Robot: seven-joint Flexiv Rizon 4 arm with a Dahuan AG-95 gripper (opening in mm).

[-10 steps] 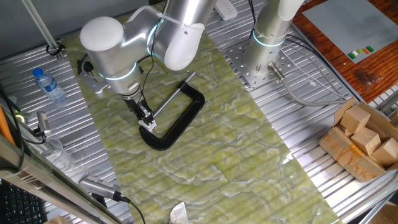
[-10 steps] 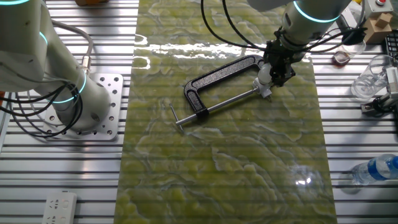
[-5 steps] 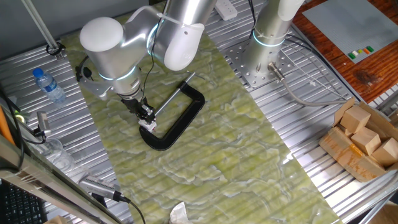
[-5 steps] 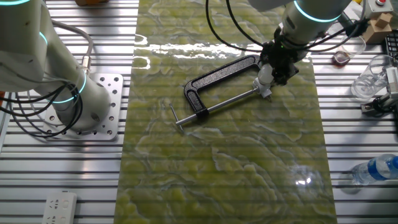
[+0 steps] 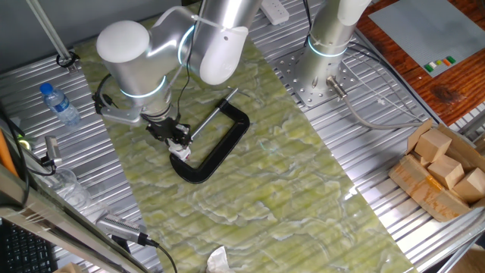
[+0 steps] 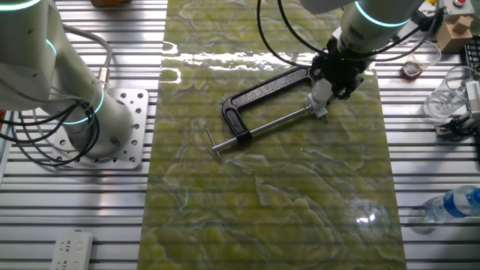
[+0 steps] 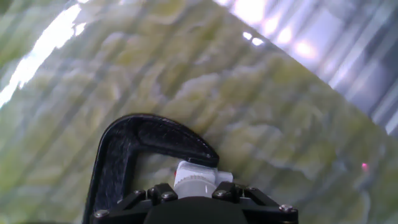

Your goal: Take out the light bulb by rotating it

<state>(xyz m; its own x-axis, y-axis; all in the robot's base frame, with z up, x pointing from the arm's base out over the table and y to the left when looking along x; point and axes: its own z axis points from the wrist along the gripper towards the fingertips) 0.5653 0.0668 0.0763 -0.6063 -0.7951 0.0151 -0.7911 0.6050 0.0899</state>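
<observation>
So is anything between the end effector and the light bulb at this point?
Nothing visible. The end effector is already down on the light bulb, which sits clamped at the jaw end of the black C-clamp. The bulb's rounded white body and the white socket show beneath it, and whether the fingers grip it cannot be seen.

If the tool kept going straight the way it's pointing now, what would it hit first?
Probably nothing new: the tool already sits on the light bulb, clamped in the black clamp. Pushing on would press the bulb toward the clamp and green mat.
</observation>
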